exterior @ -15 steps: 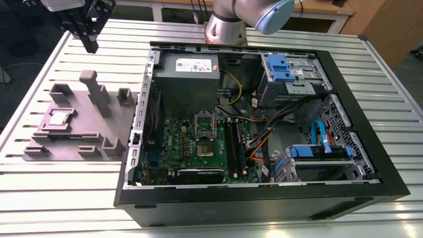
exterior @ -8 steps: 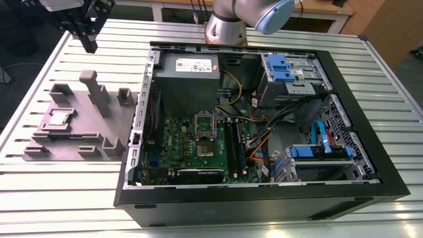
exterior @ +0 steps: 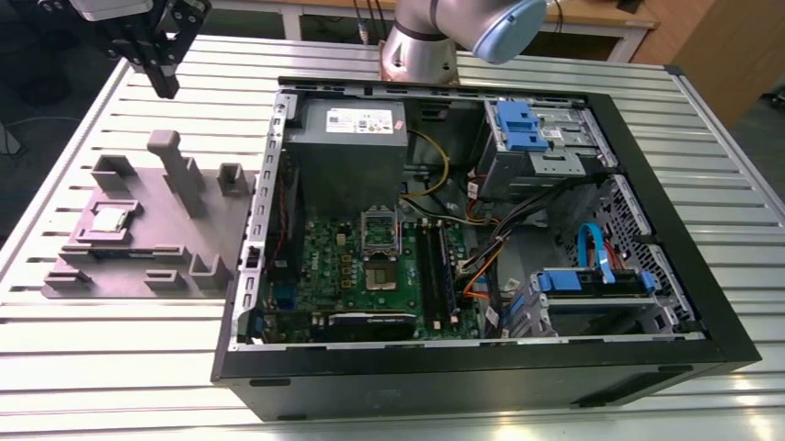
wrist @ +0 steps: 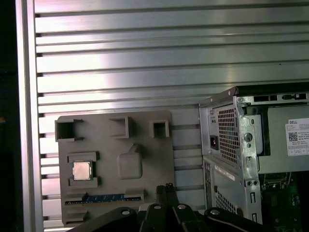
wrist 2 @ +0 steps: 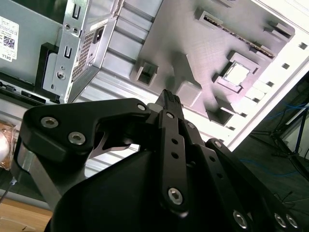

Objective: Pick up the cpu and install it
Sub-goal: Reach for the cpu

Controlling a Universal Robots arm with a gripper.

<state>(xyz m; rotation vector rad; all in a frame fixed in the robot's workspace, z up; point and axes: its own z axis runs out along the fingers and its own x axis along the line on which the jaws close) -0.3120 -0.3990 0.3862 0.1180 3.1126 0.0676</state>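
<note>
Exterior view first: the arm rises from behind the case and reaches across to the exterior view's left, and the gripper hangs high, fingers pointing straight down, over the far part of the table. The jaws are pressed together with nothing between them. Below and nearer the camera lies the grey tray, and there's the cpu, flat in a square pocket on the tray's side away from the case, well apart from the gripper. A tall post stands up from the tray between the gripper and the cpu. Inside the open case, the power supply sits at the far end and the socket just in front of it, with cables running past on the exterior view's right. Over to the second wrist view: the gripper tapers to one narrow tip, jaws closed and empty, with the tray beyond it, and the cpu shines pale in its pocket, untouched. The case shows its rear corner beside the tray. Now the first wrist view: looking straight down, the gripper is in line with the tray edge nearest the case; the cpu lies across the tray on the opposite side, a stick slotted just beside it, and the slatted table stretches beyond.
</note>
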